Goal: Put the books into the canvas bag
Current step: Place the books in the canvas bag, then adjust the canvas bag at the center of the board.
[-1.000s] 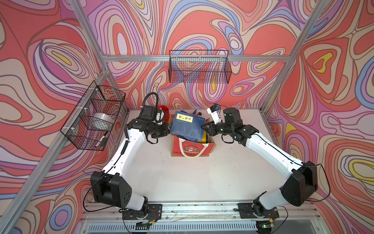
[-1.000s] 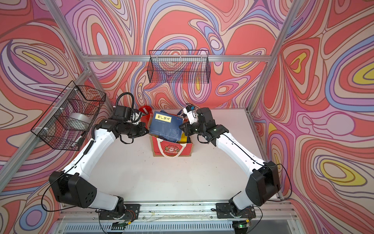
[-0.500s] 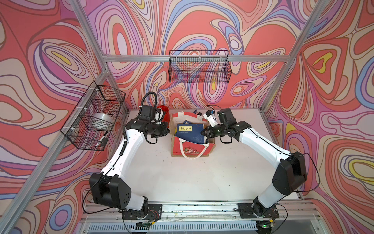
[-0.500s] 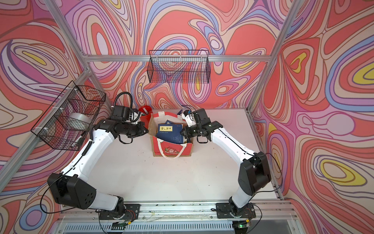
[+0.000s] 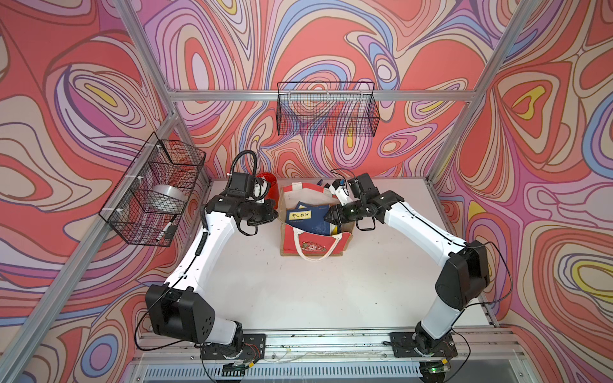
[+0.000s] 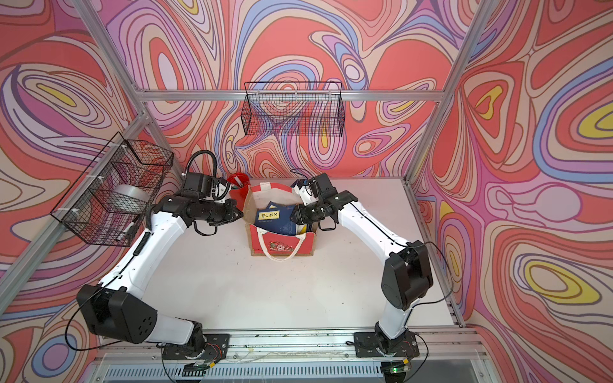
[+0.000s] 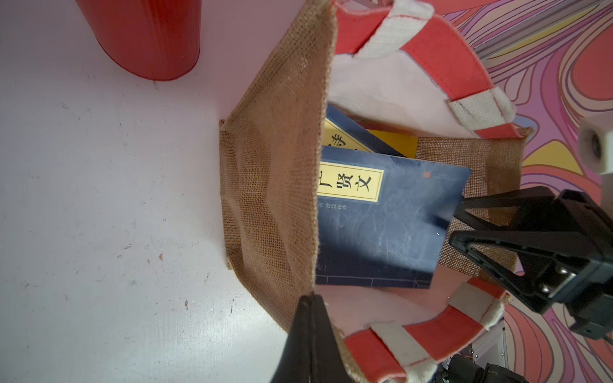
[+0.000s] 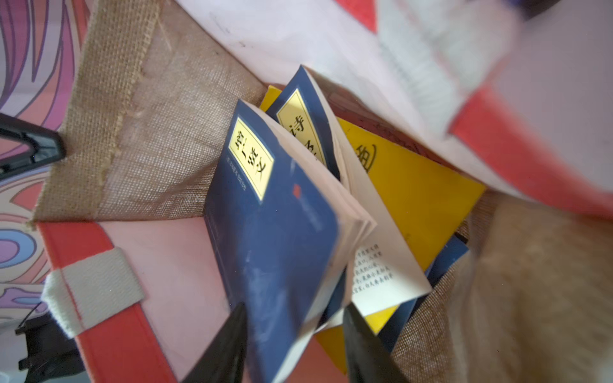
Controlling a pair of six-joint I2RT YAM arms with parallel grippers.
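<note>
- The right fingers (image 8: pixel 232 338) are seen parted on either side of the lower corner of a navy book (image 8: pixel 275 238), with gaps showing on both sides. The book is judged released rather than gripped.
- The left fingers (image 7: pixel 308 331) are closed on the rim of the burlap side wall of the canvas bag (image 7: pixel 275 199), so the mouth is held wide.
- For the release to be done well, the right fingers should be drawn straight up and out, spread enough that the cover is not snagged. The rim is best kept pinched until the handles are cleared.
- The navy book is leaned at a tilt inside the bag, its pages slightly fanned, against a second navy book (image 8: pixel 305 109) and a yellow book (image 8: pixel 414 199).
- The covers look thin and floppy, so some sliding down is to be expected.
- The bag is stood on the white surface (image 5: pixel 298 291), near a red cup (image 7: pixel 149 39).
</note>
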